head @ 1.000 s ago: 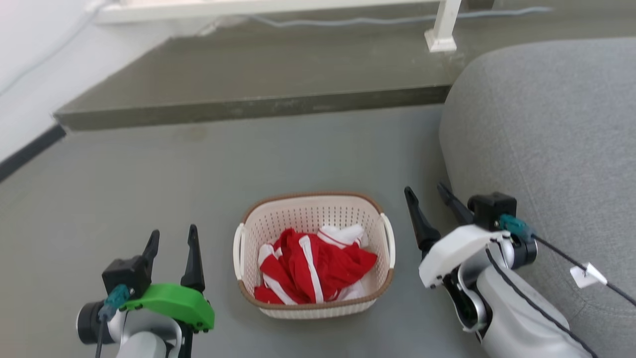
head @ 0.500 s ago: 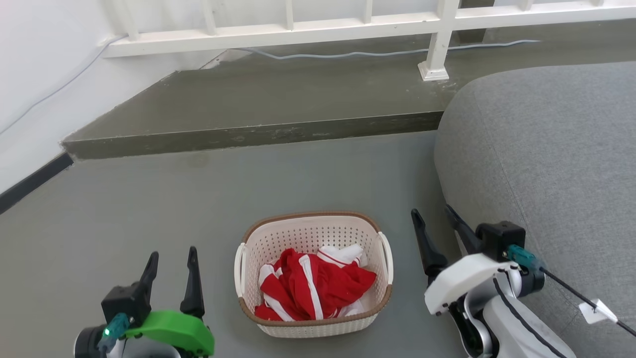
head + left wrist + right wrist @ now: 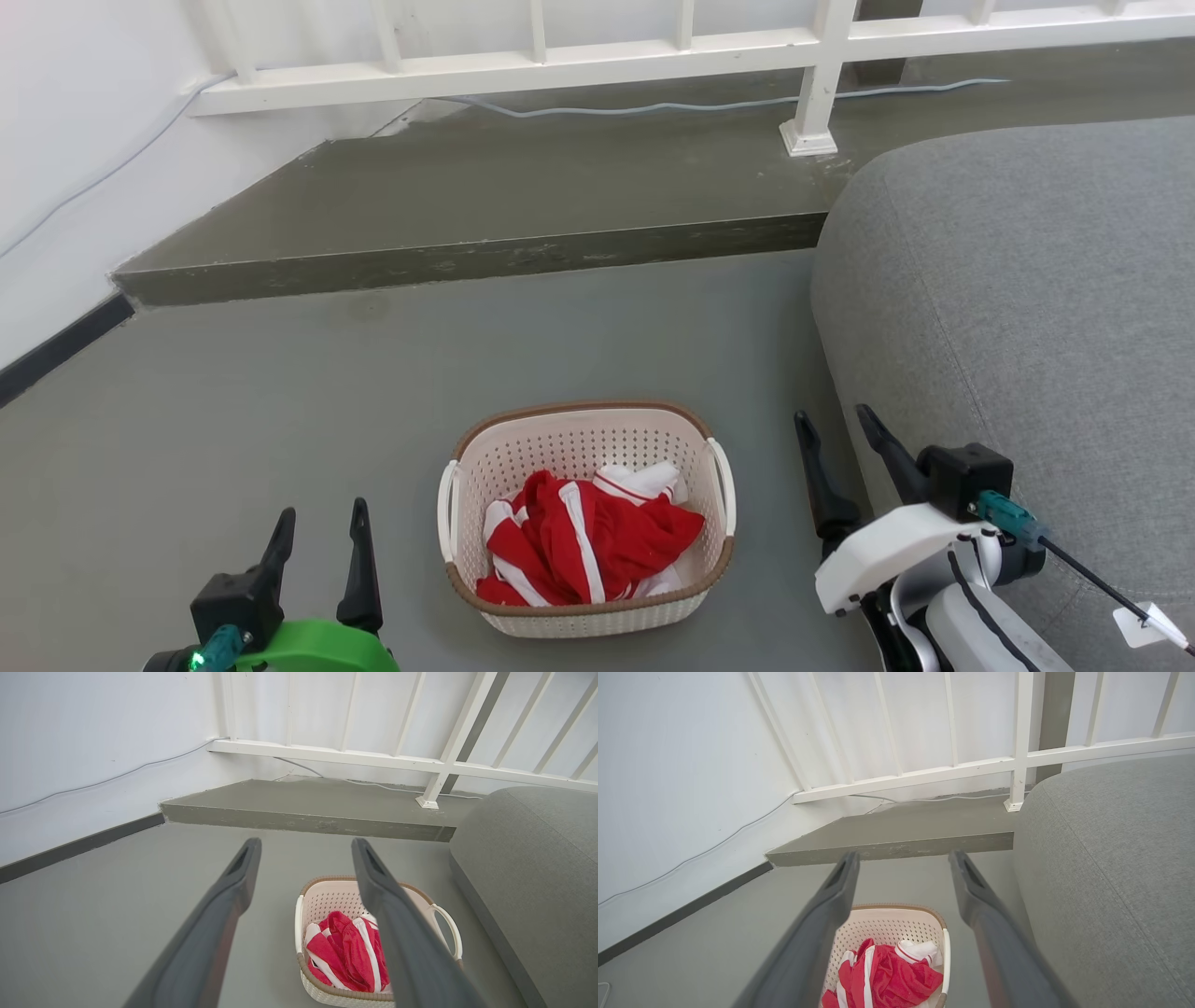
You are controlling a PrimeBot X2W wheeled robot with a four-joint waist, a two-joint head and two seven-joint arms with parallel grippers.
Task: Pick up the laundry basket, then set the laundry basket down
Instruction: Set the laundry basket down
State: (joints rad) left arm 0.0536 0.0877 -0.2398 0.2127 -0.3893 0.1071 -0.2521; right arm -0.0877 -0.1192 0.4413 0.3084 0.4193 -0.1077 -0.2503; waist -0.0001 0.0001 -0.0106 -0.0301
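Both spread wide and empty, left tool (image 3: 323, 509) and right tool (image 3: 832, 413) flank the cream perforated plastic laundry basket (image 3: 579, 439), brown-rimmed, holding crumpled red-and-white cloth (image 3: 588, 546).

The laundry basket (image 3: 579, 446) is smooth, perforated cream plastic with a brown woven-look rim. The red-and-white garment (image 3: 607, 541) is soft cloth. The sofa (image 3: 1027, 280) wears matt grey coarse-weave fabric, and the floor (image 3: 280, 401) looks smooth and matt.
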